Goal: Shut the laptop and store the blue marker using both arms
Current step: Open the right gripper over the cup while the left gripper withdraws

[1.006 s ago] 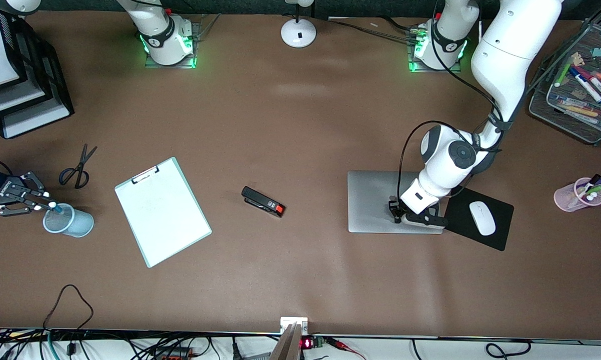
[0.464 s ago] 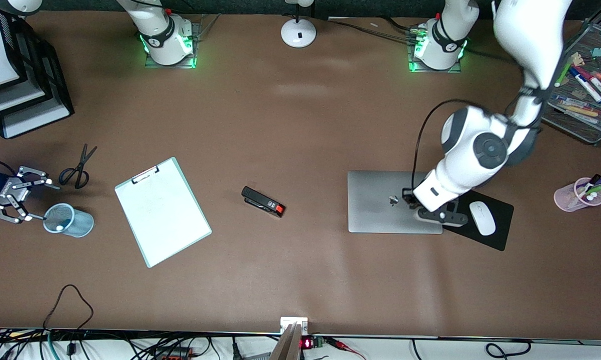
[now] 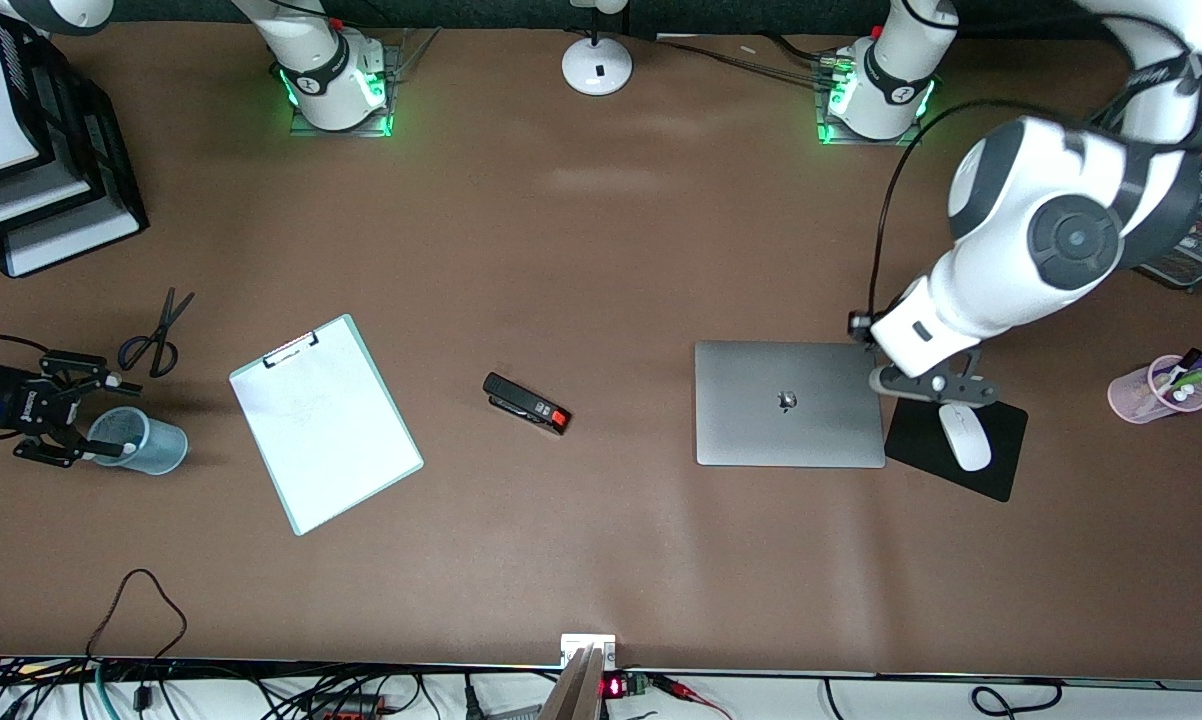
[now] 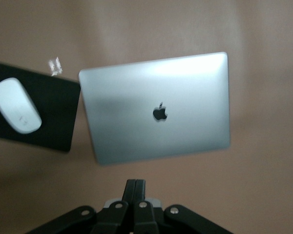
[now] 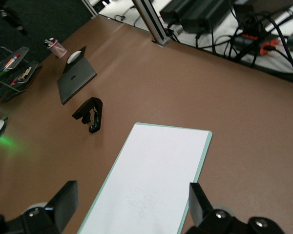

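White arms (image 3: pixel 1021 240) — dark grey joints, black cables — green-lit bases (image 3: pixel 339 90).

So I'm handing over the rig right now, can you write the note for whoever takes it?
Left pincer: shut, holding nothing, up in the air about over the mouse pad edge beside the laptop.
Right pincer: open, holding nothing, at the mouth of the blue mesh cup at the right arm's end of the table.
Done: the laptop is closed, lid flat with the logo up.
The blue marker is not on the table or in either pincer. It is probably in the cup, but I cannot see inside.
Left: confirm the marker is in the cup, then pull both arms back.
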`<control>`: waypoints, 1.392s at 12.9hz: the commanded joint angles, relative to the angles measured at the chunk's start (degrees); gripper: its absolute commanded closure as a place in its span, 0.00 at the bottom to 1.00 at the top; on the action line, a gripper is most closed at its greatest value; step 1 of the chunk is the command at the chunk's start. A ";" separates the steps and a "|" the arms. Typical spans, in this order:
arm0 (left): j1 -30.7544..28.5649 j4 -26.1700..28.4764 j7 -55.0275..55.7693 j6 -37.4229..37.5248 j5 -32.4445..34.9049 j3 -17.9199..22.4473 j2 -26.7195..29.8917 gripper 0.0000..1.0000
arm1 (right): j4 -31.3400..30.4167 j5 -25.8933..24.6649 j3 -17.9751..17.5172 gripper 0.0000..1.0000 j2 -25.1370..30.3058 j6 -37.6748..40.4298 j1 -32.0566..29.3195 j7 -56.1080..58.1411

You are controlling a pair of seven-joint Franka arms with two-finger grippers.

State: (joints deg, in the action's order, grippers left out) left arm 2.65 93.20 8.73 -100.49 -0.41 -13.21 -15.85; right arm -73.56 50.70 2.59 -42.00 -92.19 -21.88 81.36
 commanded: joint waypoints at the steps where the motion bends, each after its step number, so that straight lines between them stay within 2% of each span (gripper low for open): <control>1: -0.54 -3.55 -0.73 8.71 1.11 -0.07 1.60 0.61 | 2.02 -6.63 0.22 0.00 2.96 0.96 1.40 -9.62; 2: -0.80 -4.07 -0.99 10.56 1.11 0.02 2.39 0.07 | 2.02 -9.80 0.22 0.00 4.89 1.13 1.58 -14.60; 3: -0.89 -4.34 -1.08 11.97 1.11 0.02 3.01 0.00 | 2.10 -12.61 -0.13 0.00 6.39 1.39 1.58 -20.22; 6: -3.00 -6.71 -5.11 15.75 1.11 0.02 3.80 0.00 | 2.37 -19.03 0.13 0.00 11.31 6.92 5.34 -37.09; 8: -4.40 -7.33 -5.38 17.08 1.20 0.02 4.33 0.00 | 2.37 -25.00 -0.13 0.00 14.82 7.37 8.68 -44.32; 11: -7.39 -7.59 -5.56 17.35 1.20 0.11 5.21 0.00 | 2.28 -37.48 -0.30 0.00 19.74 7.81 15.18 -54.08; 14: -9.07 -7.25 -7.40 15.95 1.11 0.38 8.09 0.00 | 2.19 -40.67 -0.22 0.00 22.83 12.45 17.48 -64.70; 16: -8.20 -5.24 -7.41 15.50 1.11 2.82 11.70 0.00 | 1.49 -43.65 -0.39 0.00 25.11 16.15 18.45 -71.14; 18: -3.73 -2.25 -7.58 10.61 1.02 9.57 14.52 0.00 | -1.91 -46.82 -0.30 0.00 28.61 16.16 19.68 -72.66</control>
State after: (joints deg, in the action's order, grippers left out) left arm -4.90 86.22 2.78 -85.57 -0.25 -9.25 -5.64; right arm -70.96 6.60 2.14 -17.54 -76.07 -3.56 11.15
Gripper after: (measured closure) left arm 0.000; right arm 0.000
